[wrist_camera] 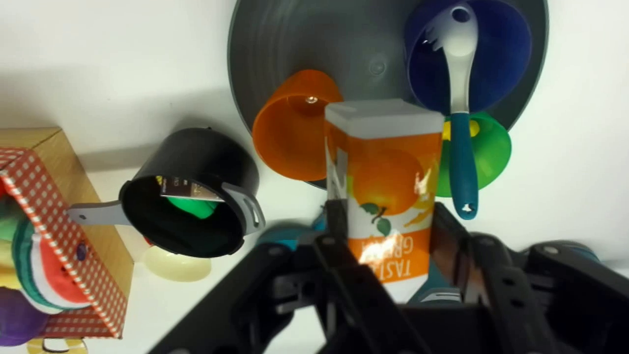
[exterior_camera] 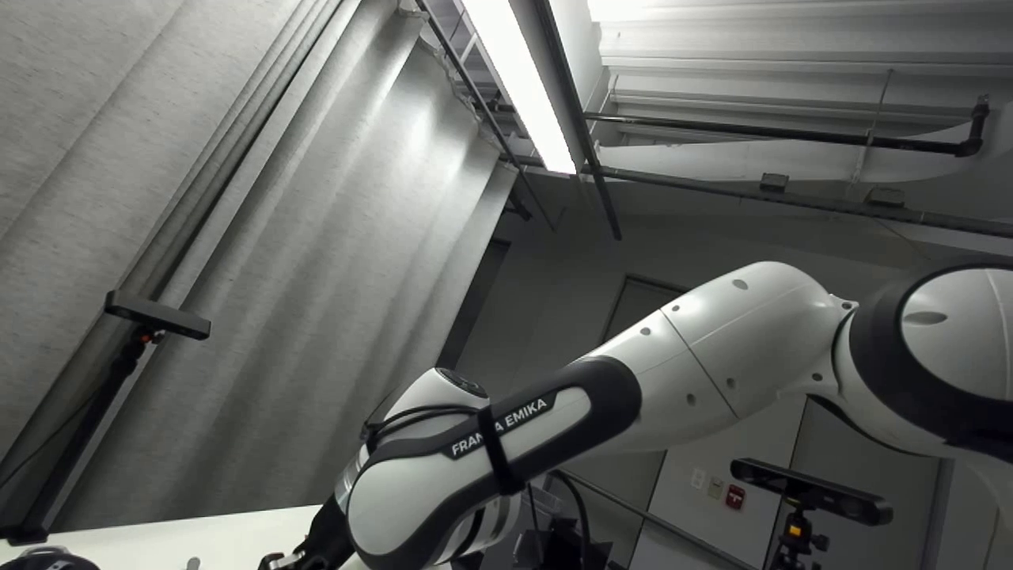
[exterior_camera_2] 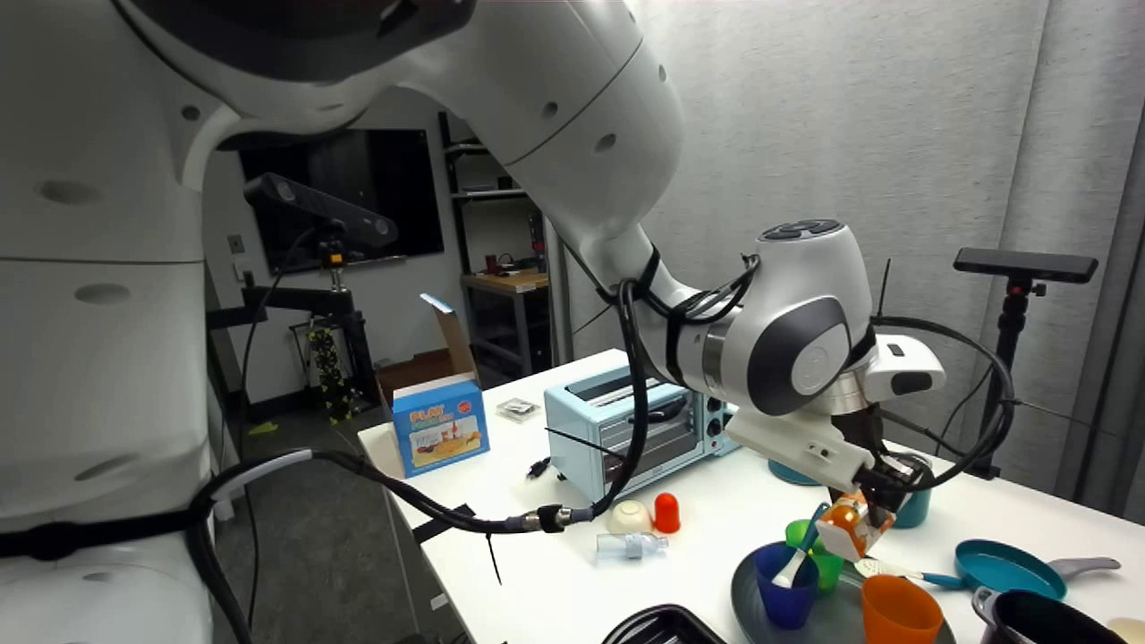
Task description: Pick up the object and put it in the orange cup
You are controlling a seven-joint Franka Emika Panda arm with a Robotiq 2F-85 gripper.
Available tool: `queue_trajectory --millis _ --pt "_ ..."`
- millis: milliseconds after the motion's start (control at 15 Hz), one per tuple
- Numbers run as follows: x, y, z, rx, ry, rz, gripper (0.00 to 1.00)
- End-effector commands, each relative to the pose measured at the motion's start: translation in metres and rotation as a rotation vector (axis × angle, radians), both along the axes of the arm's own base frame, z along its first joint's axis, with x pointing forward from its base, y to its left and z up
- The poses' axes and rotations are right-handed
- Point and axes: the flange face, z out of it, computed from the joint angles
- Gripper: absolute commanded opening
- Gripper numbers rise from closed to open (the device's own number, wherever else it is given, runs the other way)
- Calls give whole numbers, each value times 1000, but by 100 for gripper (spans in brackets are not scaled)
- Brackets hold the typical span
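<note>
My gripper [wrist_camera: 389,221] is shut on a small orange and white juice carton [wrist_camera: 388,172], one finger on each side. In an exterior view the gripper [exterior_camera_2: 881,496] holds the carton [exterior_camera_2: 845,528] tilted, above the table beside the green cup. The orange cup [exterior_camera_2: 899,613] stands on a dark grey plate [exterior_camera_2: 751,604], nearer that camera than the carton. In the wrist view the orange cup [wrist_camera: 290,142] shows its open mouth left of the carton, which covers part of its right edge. In an exterior view the gripper [exterior_camera: 289,560] is mostly cut off and the cup is out of view.
A blue cup [exterior_camera_2: 787,595] holding a fork-ended utensil [exterior_camera_2: 812,541] and a green cup [exterior_camera_2: 827,568] stand by the orange cup. A black pot [wrist_camera: 206,157], a teal pan [exterior_camera_2: 1006,568] and a checked basket [wrist_camera: 64,236] are nearby. A blue toaster oven [exterior_camera_2: 572,438] stands farther back.
</note>
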Motion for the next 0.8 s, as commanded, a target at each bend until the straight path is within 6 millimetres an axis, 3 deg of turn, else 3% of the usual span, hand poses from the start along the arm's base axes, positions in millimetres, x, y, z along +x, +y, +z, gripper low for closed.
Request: queue_trajectory --millis 0,733 --pt "4 -16 5 -12 -25 -31 20" --pt "45 -32 8 -32 -53 -41 20"
